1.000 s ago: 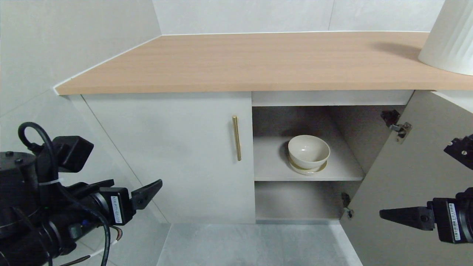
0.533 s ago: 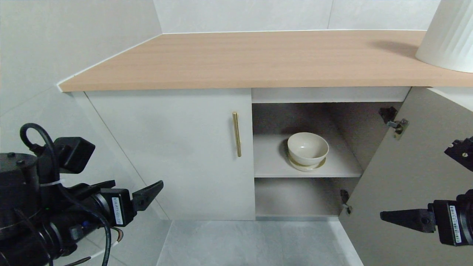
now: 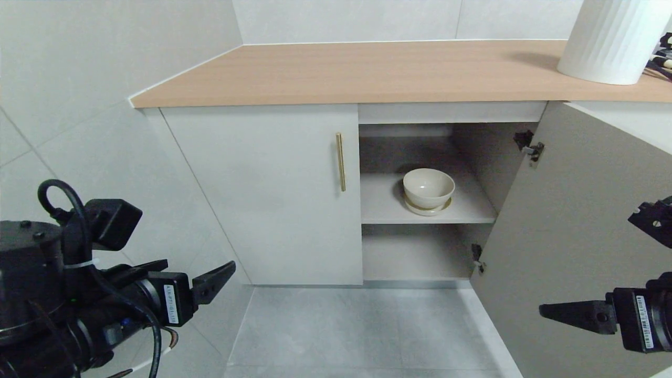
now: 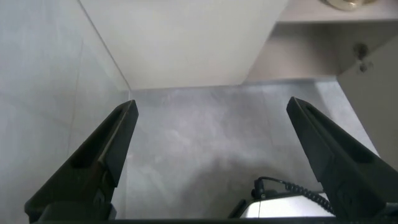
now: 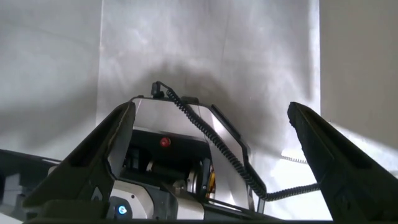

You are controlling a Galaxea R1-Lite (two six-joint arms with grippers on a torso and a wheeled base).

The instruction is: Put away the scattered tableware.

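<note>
While agape and empty, left tool (image 4: 211,107) and right tool (image 5: 211,109), their labels (image 3: 169,304) illegible.

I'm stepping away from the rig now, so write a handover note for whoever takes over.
Left end effector: open, empty, low, to the left of the shut left door.
Right end effector: open, empty, low before the open right door.
Bowl sits on a saucer on the cupboard shelf.
Done: those two are stowed.
Left: probably shutting the right door.
</note>
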